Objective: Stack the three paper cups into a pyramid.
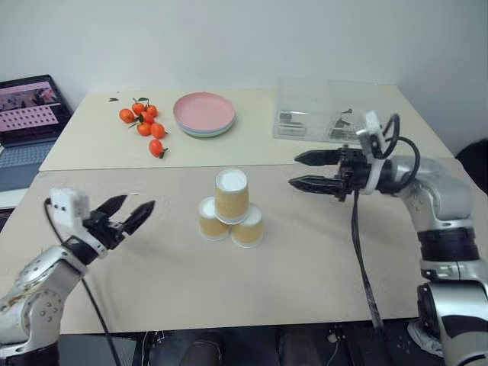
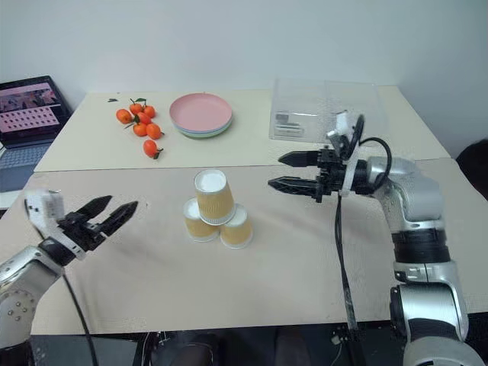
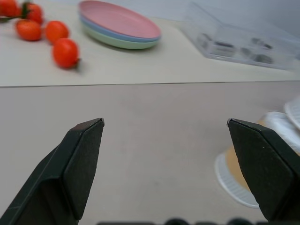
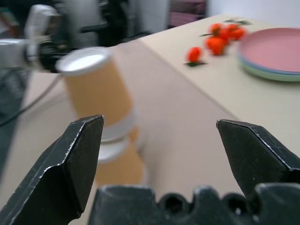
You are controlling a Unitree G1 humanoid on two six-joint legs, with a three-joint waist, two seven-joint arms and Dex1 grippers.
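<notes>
Three tan-orange paper cups (image 1: 230, 207) form a pyramid mid-tabletop; left gripper (image 1: 131, 211) and right gripper (image 1: 301, 171) flank it, fingers spread, empty.

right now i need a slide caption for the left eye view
Three paper cups stacked as a pyramid on the table, both tools open and apart from it, left and right.

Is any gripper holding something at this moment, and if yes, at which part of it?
Nothing is held. The left gripper and the right gripper are both open and apart from the pyramid, one on each side of it.
</notes>
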